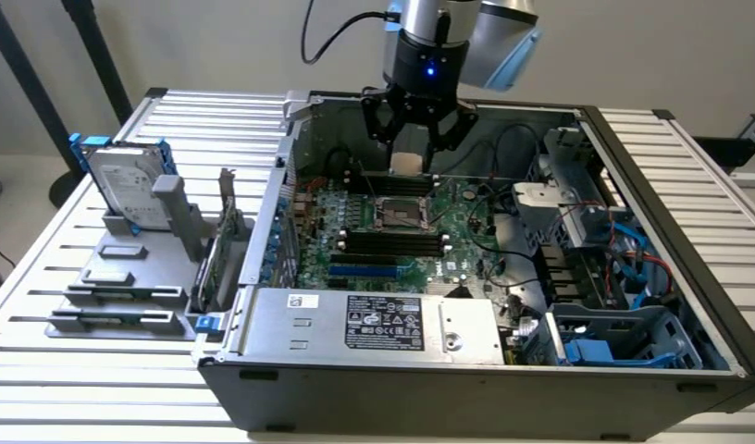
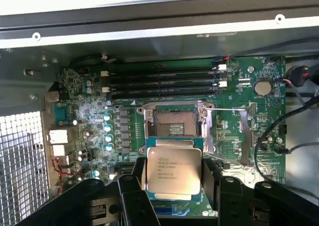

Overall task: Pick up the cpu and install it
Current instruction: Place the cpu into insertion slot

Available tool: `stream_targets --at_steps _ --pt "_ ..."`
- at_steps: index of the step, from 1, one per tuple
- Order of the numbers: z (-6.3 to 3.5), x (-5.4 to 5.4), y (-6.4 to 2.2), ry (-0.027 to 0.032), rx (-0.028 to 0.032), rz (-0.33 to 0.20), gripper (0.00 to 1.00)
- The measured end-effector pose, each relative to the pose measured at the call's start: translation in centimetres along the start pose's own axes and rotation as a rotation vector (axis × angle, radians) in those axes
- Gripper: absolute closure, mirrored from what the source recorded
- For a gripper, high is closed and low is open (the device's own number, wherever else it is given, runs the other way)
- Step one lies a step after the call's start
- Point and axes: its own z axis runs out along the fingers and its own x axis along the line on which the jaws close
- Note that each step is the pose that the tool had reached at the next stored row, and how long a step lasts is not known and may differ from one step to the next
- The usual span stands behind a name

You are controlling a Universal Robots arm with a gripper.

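1. Your hand [image 1: 409, 155] is closed on the cpu [image 1: 406, 163]. In the wrist view its black fingers [image 2: 130, 188] clamp two opposite edges of the cpu [image 2: 173, 171], and the silver printed top faces the camera.
2. The cpu hangs in the air inside the open computer case [image 1: 476, 375]. It is lifted clear of the green circuit board [image 1: 352, 254] and touches nothing but the hand.
3. The empty socket [image 1: 400, 215] lies on the board below the hand. In the wrist view the socket [image 2: 175, 123] sits between the held cpu and the black memory slots [image 2: 159, 81].
4. A grey power supply box [image 1: 365, 324] with a white label fills the near side of the case, well apart from the hand.
5. Outside the case, on the exterior view's left, a hard drive [image 1: 121, 185] in a blue bracket stands upright in a grey holder [image 1: 118, 296]. The holder sits on the slatted bench [image 1: 44, 370], far from the hand.
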Motion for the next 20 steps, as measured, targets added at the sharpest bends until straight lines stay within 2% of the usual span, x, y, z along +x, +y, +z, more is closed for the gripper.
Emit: stream_targets --at_steps 20 --pt "1.82 -0.1 -0.02 -0.0032 -0.0224 0.362 0.45"
